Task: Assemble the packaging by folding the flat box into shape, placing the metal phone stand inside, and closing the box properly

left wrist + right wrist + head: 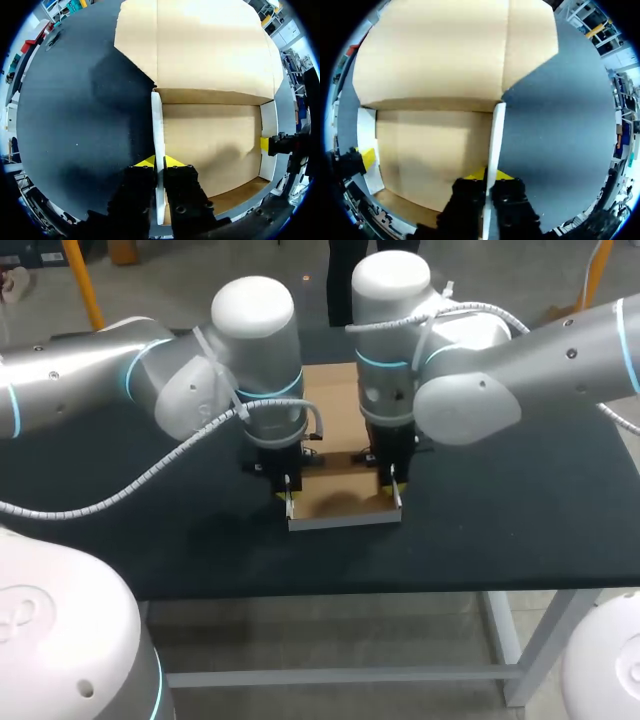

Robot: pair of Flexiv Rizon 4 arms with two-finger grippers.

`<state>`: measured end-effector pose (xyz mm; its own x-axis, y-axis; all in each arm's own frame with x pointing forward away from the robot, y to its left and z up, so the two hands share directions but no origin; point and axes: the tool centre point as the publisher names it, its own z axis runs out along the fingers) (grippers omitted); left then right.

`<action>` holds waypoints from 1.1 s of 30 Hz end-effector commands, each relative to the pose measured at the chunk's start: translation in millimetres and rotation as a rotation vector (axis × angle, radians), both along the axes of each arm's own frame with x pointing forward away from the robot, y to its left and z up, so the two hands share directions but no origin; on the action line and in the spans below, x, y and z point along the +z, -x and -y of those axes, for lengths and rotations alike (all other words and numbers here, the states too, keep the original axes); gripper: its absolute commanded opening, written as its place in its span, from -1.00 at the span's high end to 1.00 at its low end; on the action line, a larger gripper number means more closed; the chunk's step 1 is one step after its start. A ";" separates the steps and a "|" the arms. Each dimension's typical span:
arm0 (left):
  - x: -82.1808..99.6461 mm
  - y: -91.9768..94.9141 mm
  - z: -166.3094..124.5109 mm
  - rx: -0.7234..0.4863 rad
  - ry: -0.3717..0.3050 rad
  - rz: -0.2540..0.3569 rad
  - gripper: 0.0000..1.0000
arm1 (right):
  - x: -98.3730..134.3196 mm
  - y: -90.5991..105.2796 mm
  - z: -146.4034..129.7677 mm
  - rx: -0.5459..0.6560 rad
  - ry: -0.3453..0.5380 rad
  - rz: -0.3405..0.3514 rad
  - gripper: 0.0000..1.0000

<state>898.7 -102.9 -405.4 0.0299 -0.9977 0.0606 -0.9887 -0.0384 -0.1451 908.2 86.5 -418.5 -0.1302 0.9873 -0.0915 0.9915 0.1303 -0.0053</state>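
Note:
The cardboard box (340, 502) lies open on the black table, brown inside and white outside, with its lid flap (330, 390) spread flat behind it. My left gripper (288, 498) is shut on the box's upright left side wall (157, 125), one yellow tip on each face. My right gripper (396, 490) is likewise shut on the right side wall (497, 135). Each wrist view shows the brown box floor (210, 145) (430, 145) and the other arm's yellow fingertip at the opposite wall (264, 144) (366, 155). No metal phone stand is in view.
The black tabletop (520, 530) stretches to both sides of the box. Its front edge (350, 592) runs close below the box's front wall. Both arms reach down to the box's side walls.

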 end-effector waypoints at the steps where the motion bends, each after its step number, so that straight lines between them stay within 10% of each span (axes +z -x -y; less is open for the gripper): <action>1: -9.5 -1.5 9.8 0.002 -0.012 0.003 1.00 | 3.4 3.6 -12.7 0.014 0.000 0.009 -0.02; 2: -9.3 -1.5 9.9 0.002 -0.013 0.004 1.00 | 4.5 3.9 -12.9 0.018 -0.002 0.013 -0.77; 3: -9.1 -1.5 9.9 0.002 -0.014 0.005 1.00 | 5.9 4.2 -13.1 0.023 -0.005 0.020 -1.00; 24: -6.1 0.1 9.0 0.004 -0.040 0.037 1.00 | 46.6 17.5 -1.3 0.141 -0.145 0.178 -1.00; 33: -5.1 2.4 4.4 -0.009 -0.052 0.057 1.00 | 83.5 28.3 11.4 0.312 -0.335 0.290 -1.00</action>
